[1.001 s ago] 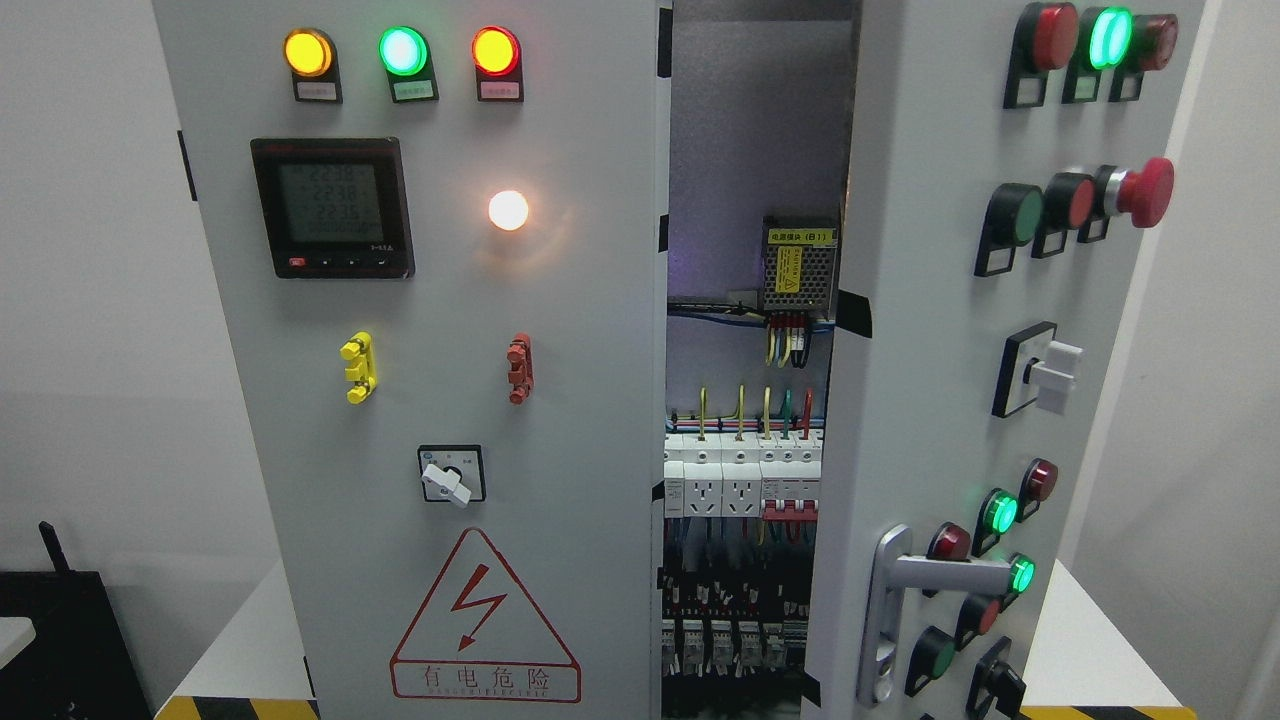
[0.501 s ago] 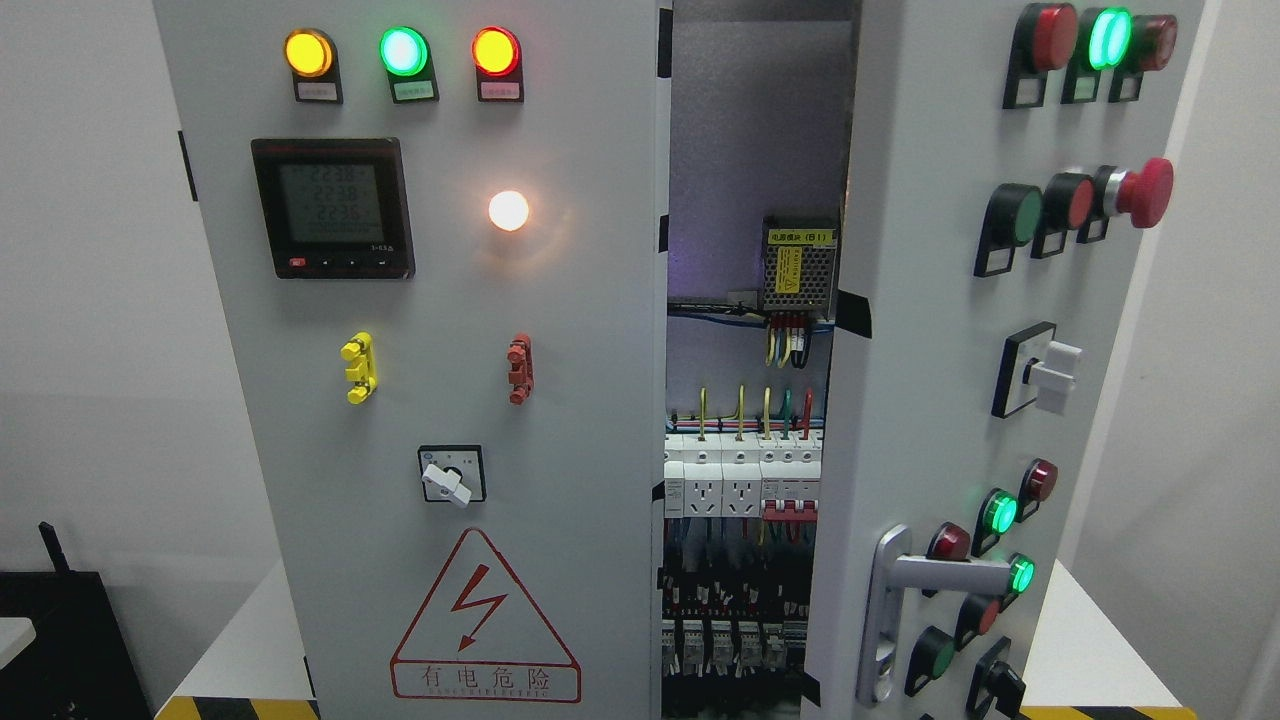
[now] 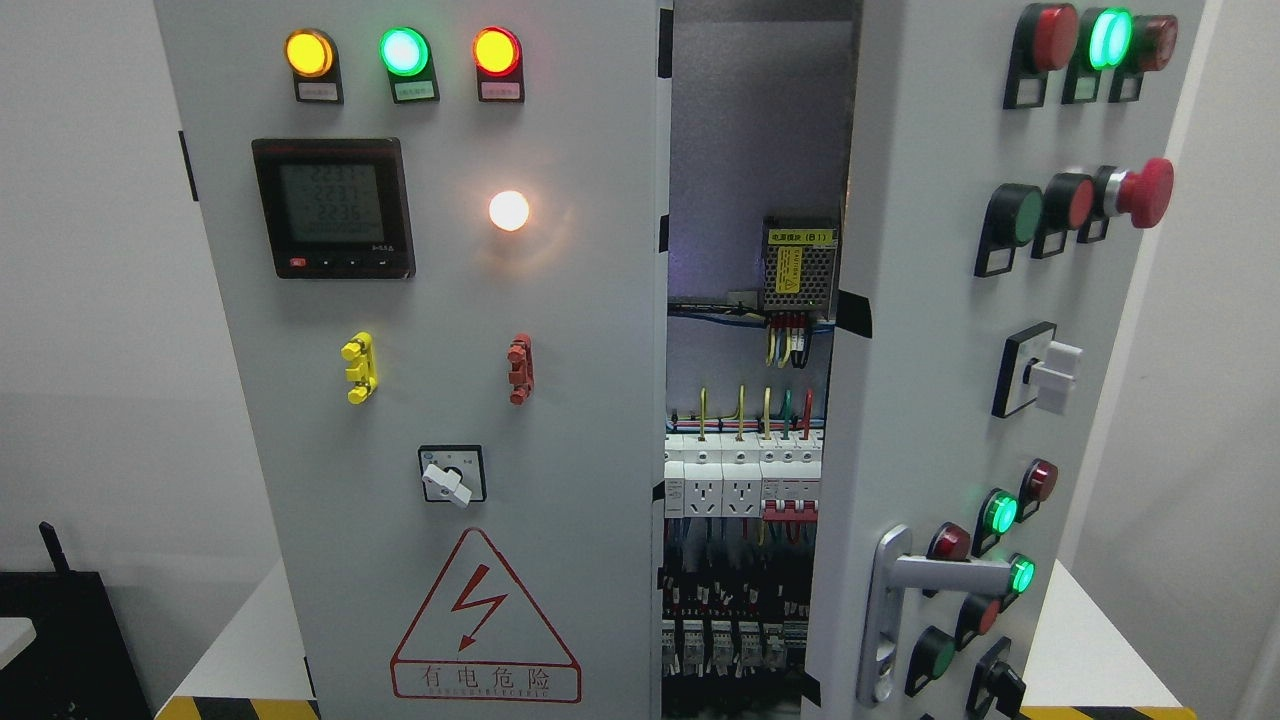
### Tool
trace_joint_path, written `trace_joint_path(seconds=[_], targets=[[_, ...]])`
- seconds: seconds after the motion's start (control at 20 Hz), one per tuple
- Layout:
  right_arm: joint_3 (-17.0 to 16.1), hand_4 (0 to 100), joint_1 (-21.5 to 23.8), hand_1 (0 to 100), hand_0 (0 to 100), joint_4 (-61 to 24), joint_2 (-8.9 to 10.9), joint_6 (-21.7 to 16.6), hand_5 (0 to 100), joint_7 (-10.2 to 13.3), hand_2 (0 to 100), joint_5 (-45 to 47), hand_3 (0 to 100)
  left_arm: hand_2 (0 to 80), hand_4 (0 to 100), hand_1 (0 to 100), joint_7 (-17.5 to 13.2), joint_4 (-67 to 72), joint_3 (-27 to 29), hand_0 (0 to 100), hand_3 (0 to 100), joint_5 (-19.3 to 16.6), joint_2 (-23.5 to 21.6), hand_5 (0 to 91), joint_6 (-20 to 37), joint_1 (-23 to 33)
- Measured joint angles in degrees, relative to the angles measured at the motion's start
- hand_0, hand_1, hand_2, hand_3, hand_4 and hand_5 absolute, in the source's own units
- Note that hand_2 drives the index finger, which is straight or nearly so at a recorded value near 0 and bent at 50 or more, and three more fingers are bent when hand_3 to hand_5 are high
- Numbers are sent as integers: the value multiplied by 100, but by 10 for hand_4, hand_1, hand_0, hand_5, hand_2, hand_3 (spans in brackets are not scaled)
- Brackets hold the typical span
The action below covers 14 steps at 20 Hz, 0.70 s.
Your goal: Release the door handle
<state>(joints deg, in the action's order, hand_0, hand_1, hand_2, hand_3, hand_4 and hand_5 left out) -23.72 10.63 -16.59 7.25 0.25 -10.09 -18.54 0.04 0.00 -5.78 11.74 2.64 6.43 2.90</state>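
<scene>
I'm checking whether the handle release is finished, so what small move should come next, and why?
Probably none beyond keeping both arms withdrawn: the silver metal lever handle on the open grey right cabinet door has no hand on it, and neither robot hand is in view, so the release looks done.

Silver metal lever door handle (image 3: pixel 940 573) sits low on the grey cabinet's right-hand door (image 3: pixel 905 330), near that door's free left edge. Lever arm horizontal, pointing right from a tall rounded silver backplate (image 3: pixel 884 625); a keyhole shows near the plate's bottom. Nothing touching it. The door stands ajar, swung out toward the viewer, leaving a gap between it and the left door that exposes wiring and breakers inside.
</scene>
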Motion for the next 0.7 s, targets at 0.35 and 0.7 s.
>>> trace_joint_path(seconds=[0.35, 0.7], targets=[[300, 0, 14, 150, 421, 348, -220, 121, 0, -63, 0, -2, 0, 0, 0, 389, 0, 0, 0, 120, 0, -2, 0, 0, 0, 0], [460, 0, 16, 141, 403, 553, -456, 129, 0, -181, 0, 7, 0, 0, 0, 389, 0, 0, 0, 120, 0, -1, 0, 0, 0, 0]])
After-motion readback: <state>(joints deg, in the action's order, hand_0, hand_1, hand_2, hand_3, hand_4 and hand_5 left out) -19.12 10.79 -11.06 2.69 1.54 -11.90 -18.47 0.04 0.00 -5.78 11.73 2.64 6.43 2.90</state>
